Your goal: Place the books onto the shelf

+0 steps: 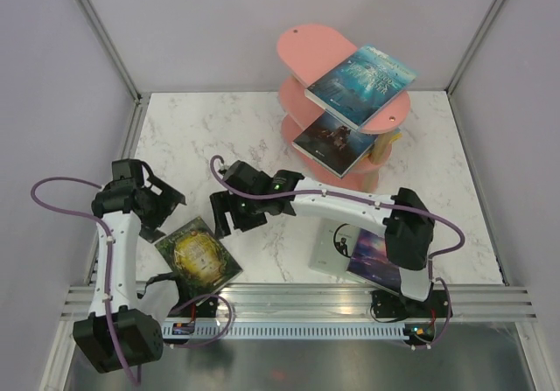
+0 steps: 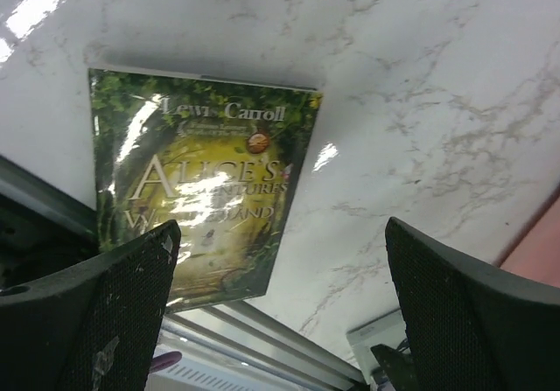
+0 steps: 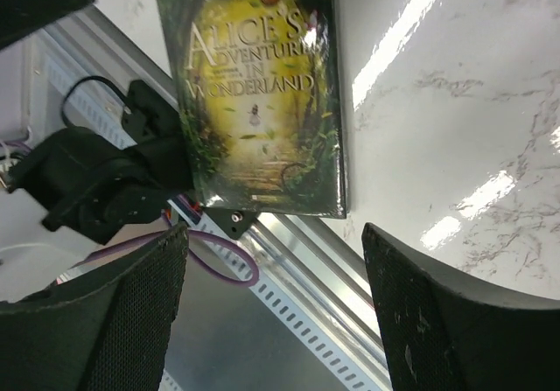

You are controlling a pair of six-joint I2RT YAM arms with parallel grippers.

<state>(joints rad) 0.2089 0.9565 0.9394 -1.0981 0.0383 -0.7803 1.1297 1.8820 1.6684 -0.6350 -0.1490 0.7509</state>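
A green-gold book (image 1: 199, 255) lies flat near the table's front edge, its cover reading Alice's Adventures in Wonderland (image 2: 201, 190) (image 3: 254, 102). My left gripper (image 1: 163, 209) (image 2: 280, 321) hovers open just left of it. My right gripper (image 1: 226, 218) (image 3: 276, 312) hangs open just right of it. Neither touches the book. The pink shelf (image 1: 306, 45) stands at the back right. A teal-blue book (image 1: 360, 83) lies on its top board and a dark book (image 1: 334, 142) on the board below. A pale grey-white book (image 1: 326, 249) and a purple galaxy book (image 1: 367, 249) lie under my right arm.
A slotted aluminium rail (image 1: 297, 296) runs along the near edge, right in front of the green-gold book (image 3: 350, 268). My left arm's base and purple cable (image 3: 105, 181) sit beside that book. Grey walls close the table on three sides.
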